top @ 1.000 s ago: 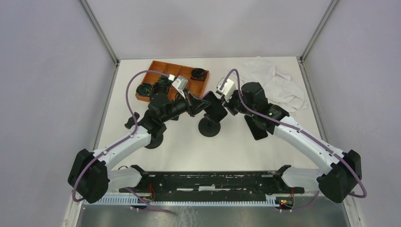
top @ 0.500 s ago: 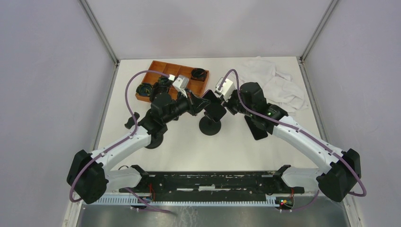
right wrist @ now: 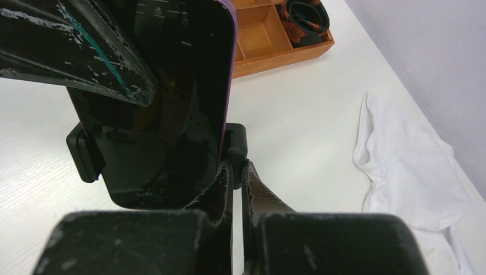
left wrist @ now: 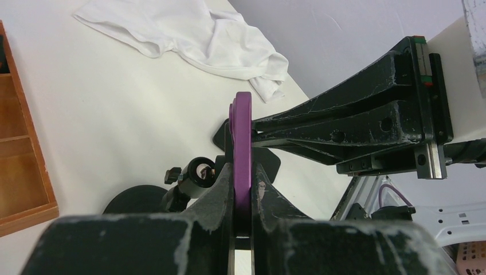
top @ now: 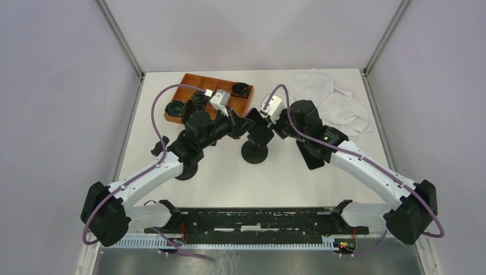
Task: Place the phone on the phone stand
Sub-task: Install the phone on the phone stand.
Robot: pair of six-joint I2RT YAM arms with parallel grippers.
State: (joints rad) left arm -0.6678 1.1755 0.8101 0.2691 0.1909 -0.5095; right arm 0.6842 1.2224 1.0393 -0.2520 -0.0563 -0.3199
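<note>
At desk centre, over the round foot of the phone stand (top: 255,154), the two arms meet nose to nose. The left claw (left wrist: 243,177) is closed on the phone (left wrist: 243,143), pinching its flat faces so that the purple rim shows edge-on from the left wrist. Seen from the right wrist, the phone (right wrist: 166,103) stands with its long axis roughly upright, dark screen toward that camera. It lies between the stand's two side clips (right wrist: 86,152), its lower end hanging below them. Whether it is seated against the cradle cannot be told.

The right claw (right wrist: 234,172) is fully closed, its tips against the stand's right-hand clip and just beside the phone's rim. Whether it pinches part of that clip is not clear.

Judgement: the next move turns on keeping the phone centred between the clips as it settles. The left arm, reaching in level from the left, carries that load. The right arm, reaching from the opposite side, appears to steady the stand.
</note>
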